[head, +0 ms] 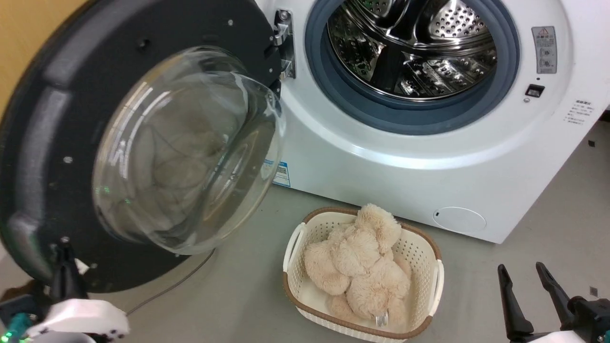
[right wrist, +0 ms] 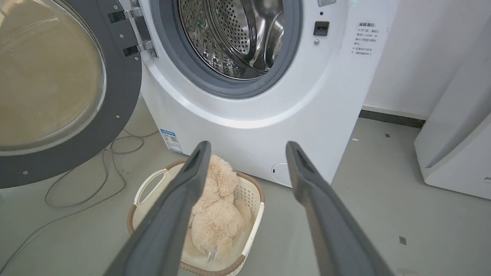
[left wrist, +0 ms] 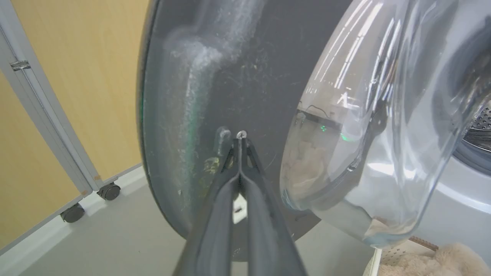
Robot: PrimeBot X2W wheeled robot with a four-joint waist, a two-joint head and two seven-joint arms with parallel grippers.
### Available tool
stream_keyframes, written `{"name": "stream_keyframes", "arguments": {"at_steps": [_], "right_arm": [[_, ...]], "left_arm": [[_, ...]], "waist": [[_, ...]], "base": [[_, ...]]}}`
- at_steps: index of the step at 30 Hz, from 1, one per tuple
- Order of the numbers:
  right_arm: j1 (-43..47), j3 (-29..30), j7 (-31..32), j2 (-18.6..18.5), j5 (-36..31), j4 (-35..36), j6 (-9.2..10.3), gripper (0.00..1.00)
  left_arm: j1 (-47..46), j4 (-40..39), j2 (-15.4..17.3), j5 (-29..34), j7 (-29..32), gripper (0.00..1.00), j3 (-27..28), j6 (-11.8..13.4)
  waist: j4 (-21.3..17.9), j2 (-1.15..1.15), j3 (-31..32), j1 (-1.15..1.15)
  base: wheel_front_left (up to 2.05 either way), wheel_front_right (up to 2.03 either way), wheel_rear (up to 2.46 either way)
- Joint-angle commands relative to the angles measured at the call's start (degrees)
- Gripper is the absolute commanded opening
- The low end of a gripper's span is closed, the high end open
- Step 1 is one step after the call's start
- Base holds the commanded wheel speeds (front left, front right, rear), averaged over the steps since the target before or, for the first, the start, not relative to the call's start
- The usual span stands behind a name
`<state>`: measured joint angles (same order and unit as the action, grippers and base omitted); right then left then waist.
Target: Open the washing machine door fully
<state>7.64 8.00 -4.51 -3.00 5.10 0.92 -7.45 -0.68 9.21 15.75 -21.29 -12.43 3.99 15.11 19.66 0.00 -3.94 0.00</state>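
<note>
Pressing left gripper (left wrist: 239,136), fingers pinched together, empty, against inner face of round glossy black washing machine door (head: 47,143), likely shoving it wider; hinged at 9 o'clock of white box-shaped washing machine (head: 381,157). Parked at 5 o'clock: right gripper (head: 520,267), spread wide, empty.

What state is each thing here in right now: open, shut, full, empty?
Washing machine door: open, swung out to the left.
Washing machine: drum empty where visible.
Basket: on the floor, holding a fluffy toy.
Left gripper: shut, tips at the door's inner face.
Right gripper: open, holding nothing.
</note>
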Motion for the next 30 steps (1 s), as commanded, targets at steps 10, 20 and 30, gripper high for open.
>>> {"name": "stream_keyframes", "arguments": {"at_steps": [10, 20, 30], "right_arm": [[-0.1, -1.1, 0.4, 0.1, 0.1, -0.2, -0.03, 1.00], [0.4, -2.5, -0.2, 0.1, 0.3, -1.2, -0.03, 1.00], [0.6, -3.5, 0.0, 0.1, -0.3, -1.4, -0.03, 1.00]], "left_arm": [[-1.6, 6.2, 1.8, -2.0, -2.3, 0.00, 5.2, -1.1], [6.6, 0.6, -1.6, -0.7, -2.4, 0.00, 3.8, -0.3], [11.5, -3.9, -5.4, 3.2, -1.2, 1.00, -4.8, -0.6]], "waist": [[-2.7, 0.00, 1.0, 0.00], [-4.7, 0.00, 3.2, 0.00], [-7.0, 0.00, 5.5, 0.00]], "base": [[0.00, 0.00, 0.00], [0.00, 0.00, 0.00], [0.00, 0.00, 0.00]]}}
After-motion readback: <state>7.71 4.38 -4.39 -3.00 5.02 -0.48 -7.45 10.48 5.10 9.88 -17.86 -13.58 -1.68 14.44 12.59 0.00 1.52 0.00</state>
